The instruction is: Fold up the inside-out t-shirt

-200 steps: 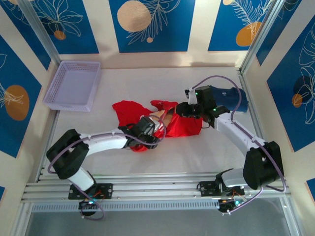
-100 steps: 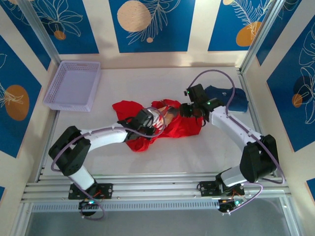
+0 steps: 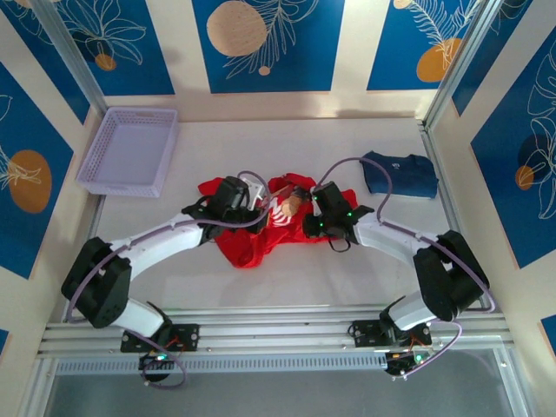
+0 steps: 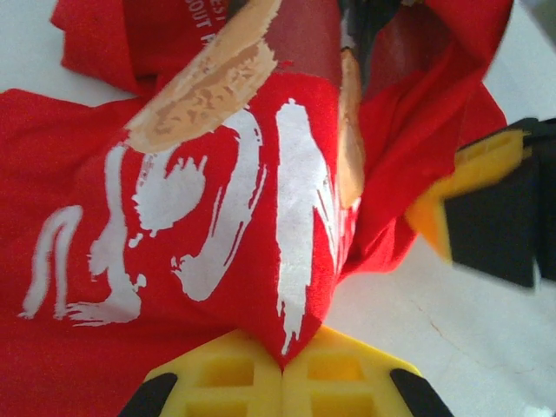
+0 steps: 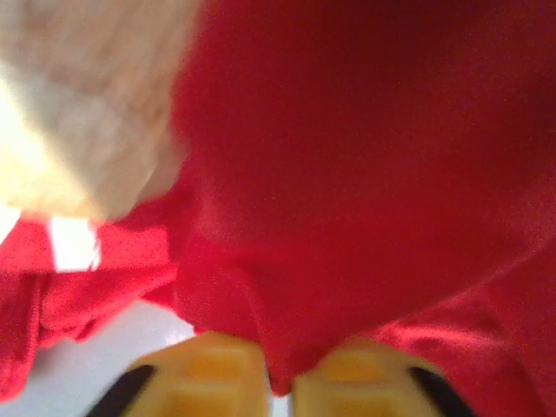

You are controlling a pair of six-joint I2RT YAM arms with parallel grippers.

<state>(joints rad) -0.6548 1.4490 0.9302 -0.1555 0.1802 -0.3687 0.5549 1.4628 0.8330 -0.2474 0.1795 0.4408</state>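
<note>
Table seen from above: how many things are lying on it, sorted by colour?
Red: 1, the t-shirt
Dark blue: 1, the folded garment
Lilac: 1, the basket
Total: 3

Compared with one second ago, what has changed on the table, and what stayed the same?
The left pincer moved farther out over the shirt and shut on it. The right pincer moved down to the shirt and shut on it too; the shirt's right side bunched inward. The basket and navy garment stayed put.
</note>
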